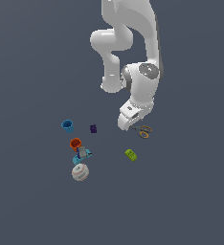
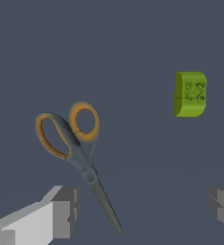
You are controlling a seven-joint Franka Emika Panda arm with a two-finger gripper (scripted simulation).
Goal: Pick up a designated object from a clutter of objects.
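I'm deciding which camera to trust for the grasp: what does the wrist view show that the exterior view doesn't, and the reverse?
Only the wrist view shows the scissors' closed grey blades, the pivot, and the open fingers flanking the blade end.

Only the exterior view shows the arm, blue cup, orange cup, purple cube and white ball.

Both show the scissors and the green block.

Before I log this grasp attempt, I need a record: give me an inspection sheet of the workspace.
Surface: plain dark grey floor.
Job's thing: scissors lying flat, closed, not gripped.
Clutter: green block near the scissors; blue cup, purple cube, orange cup, cyan piece and white ball grouped apart.
Gripper: gripper open, close above the scissors, blades between its fingers.
Cables: nothing seen.
Surroundings: nothing seen.
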